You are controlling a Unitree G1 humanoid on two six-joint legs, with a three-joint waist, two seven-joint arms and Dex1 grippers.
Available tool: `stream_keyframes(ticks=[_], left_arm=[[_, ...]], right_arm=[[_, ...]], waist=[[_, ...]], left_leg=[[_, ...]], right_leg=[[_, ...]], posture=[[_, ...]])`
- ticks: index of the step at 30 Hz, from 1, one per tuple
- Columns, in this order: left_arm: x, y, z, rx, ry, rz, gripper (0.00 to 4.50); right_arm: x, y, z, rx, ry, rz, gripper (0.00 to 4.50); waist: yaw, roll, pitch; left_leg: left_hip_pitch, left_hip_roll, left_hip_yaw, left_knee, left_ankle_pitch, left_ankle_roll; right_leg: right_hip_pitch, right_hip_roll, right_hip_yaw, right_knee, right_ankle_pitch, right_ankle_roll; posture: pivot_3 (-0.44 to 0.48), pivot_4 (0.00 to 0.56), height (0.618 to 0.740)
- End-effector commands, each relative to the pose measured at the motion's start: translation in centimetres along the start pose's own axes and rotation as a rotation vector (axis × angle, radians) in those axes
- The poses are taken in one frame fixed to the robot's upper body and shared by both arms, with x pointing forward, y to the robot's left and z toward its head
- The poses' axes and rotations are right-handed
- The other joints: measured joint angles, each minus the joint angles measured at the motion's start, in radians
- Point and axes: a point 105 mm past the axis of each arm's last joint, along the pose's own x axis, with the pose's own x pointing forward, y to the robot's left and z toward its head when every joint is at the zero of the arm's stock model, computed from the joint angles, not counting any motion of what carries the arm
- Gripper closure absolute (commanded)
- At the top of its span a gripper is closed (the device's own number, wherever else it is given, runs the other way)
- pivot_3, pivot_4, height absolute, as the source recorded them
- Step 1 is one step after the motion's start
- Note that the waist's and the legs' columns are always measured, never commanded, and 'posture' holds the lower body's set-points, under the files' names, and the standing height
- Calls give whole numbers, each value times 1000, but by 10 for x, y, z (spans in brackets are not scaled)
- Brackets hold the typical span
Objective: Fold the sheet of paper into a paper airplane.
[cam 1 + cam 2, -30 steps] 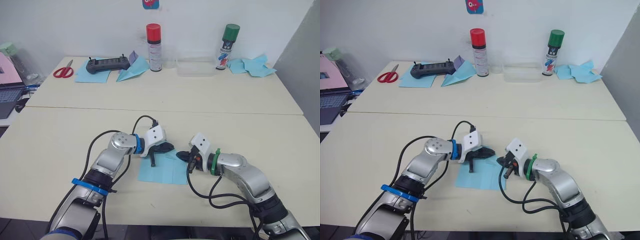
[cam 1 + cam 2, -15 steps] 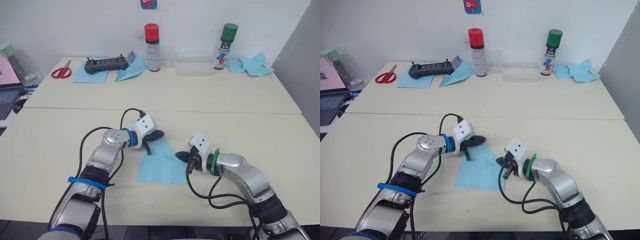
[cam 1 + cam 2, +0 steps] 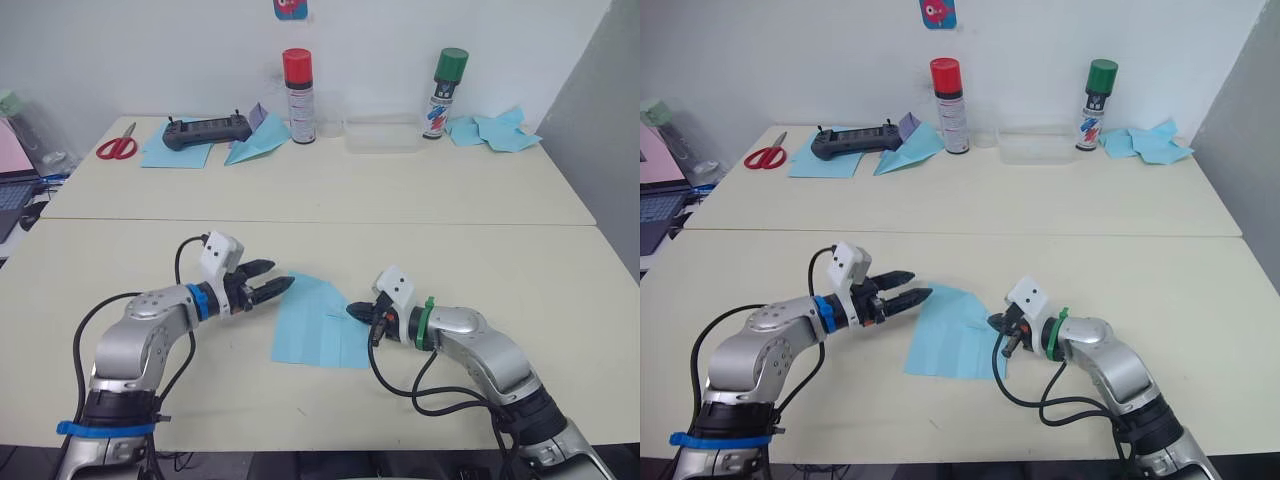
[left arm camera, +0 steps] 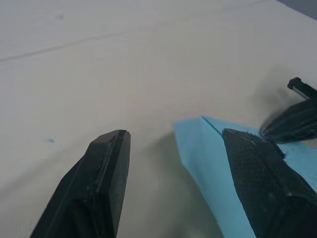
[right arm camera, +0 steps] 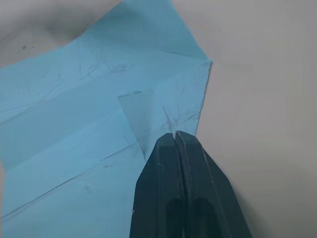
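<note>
Table (image 3: 480,260): sheet (image 3: 315,325) laid flat near front edge, creased, one corner folded up. Right gripper (image 3: 356,312) pressed onto sheet's right edge, fingers closed together w/ nothing between. Left gripper (image 3: 280,288) held just off sheet's left corner, fingers spread, empty.

1. It looks like a lab or workshop room: plain white wall, two cream worktops (image 3: 330,200) pushed together.
2. Spray cans (image 3: 297,82), red scissors (image 3: 117,145) and a black handheld controller (image 3: 206,130) sit along the back; a laptop (image 3: 655,200) sits off to the left.
</note>
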Motion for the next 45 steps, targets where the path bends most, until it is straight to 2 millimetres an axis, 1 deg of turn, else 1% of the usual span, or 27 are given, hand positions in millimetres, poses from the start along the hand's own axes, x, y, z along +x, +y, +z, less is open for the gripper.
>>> stream_keyframes(ticks=[1, 3, 6, 7, 9, 12, 17, 20, 23, 24, 29, 35, 41, 45], left_arm=[[6, -13, 8, 19, -26, -33, 1228], [12, -15, 2, 32, -7, -32, 1228], [18, -19, 0, 45, 4, -51, 1228], [18, -20, -2, 58, 14, -57, 1402], [19, -20, -6, 76, 29, -66, 1816], [19, -21, -8, 102, 42, -77, 2761], [18, -19, -6, 121, 39, -80, 4473], [17, -14, -6, 194, 59, -70, 4494], [16, -8, 0, 257, 50, -70, 4494], [15, -8, 0, 289, 59, -87, 4494], [15, -11, 4, 313, 53, -139, 4494], [17, -23, -7, 472, 125, -236, 4494], [18, -25, -19, 595, 206, -282, 4494], [20, -26, -22, 656, 230, -307, 4494]], right_arm=[[4, 4, -9, 11, 38, 19, 4500], [5, 4, -8, 10, 36, 19, 4500], [5, 3, -8, 10, 36, 17, 4500], [5, 3, -8, 11, 36, 16, 4500], [4, 3, -8, 13, 37, 13, 4500], [3, 3, -9, 15, 36, 7, 4500], [2, 3, -9, 18, 37, 3, 4500], [2, 5, -9, 22, 29, 4, 4500], [5, 8, 1, 10, -9, 19, 4500], [6, 8, 4, 6, -18, 25, 4500], [9, 9, 12, -5, -32, 38, 4500], [12, 13, 14, -3, -38, 54, 4500], [13, 14, 13, 5, -37, 53, 4500], [13, 13, 13, 10, -36, 51, 4500]], waist=[[-1, 0, 0], [-2, 0, 0], [-6, 0, 0], [-7, 0, 0], [-8, 0, 0], [-8, 0, 0], [-8, 0, 0], [-8, 0, 0], [-8, 0, 0], [-9, 0, 0], [-10, 0, 0], [-10, 0, 1], [-10, 0, 1], [-9, 0, 1]], left_leg=[[0, 0, 0, 0, 0, 0], [1, 0, 1, 0, 0, 0], [1, 0, 1, -1, 0, 0], [1, 0, 1, -1, 0, 0], [1, 0, 1, -1, 0, 0], [1, 0, 1, -1, 0, 0], [1, 0, 2, -1, 0, 0], [1, 0, 2, -1, 0, 0], [1, 0, 2, -1, 0, 0], [1, 0, 2, -1, 0, 0], [1, 0, 2, -2, 0, 0], [0, 0, 2, -3, 0, 0], [0, 0, 2, -2, 0, 0], [-1, 0, 2, -2, 0, 0]], right_leg=[[0, 0, 0, 0, 0, 0], [0, 0, 1, 0, 0, 0], [0, 0, 1, 0, 0, 0], [0, 0, 1, 0, 0, 0], [0, 0, 1, 0, 0, 0], [0, 0, 1, 0, 0, 0], [0, 0, 2, 0, 0, 0], [0, 0, 2, -1, 0, 0], [0, 0, 2, -1, 0, 0], [-1, 0, 2, 0, 0, 0], [-1, 0, 2, -1, -1, -1], [-1, 0, 2, -1, -1, -1], [-1, 0, 2, -2, -1, -1], [-1, 0, 2, -2, -1, -1]], posture=[[0, 150, 740], [0, 150, 740], [0, 150, 740], [0, 150, 740], [0, 150, 740], [0, 150, 740], [0, 150, 740], [0, 150, 740], [0, 150, 740], [0, 150, 740], [0, 150, 740], [0, 150, 740], [0, 150, 740], [0, 150, 740]])
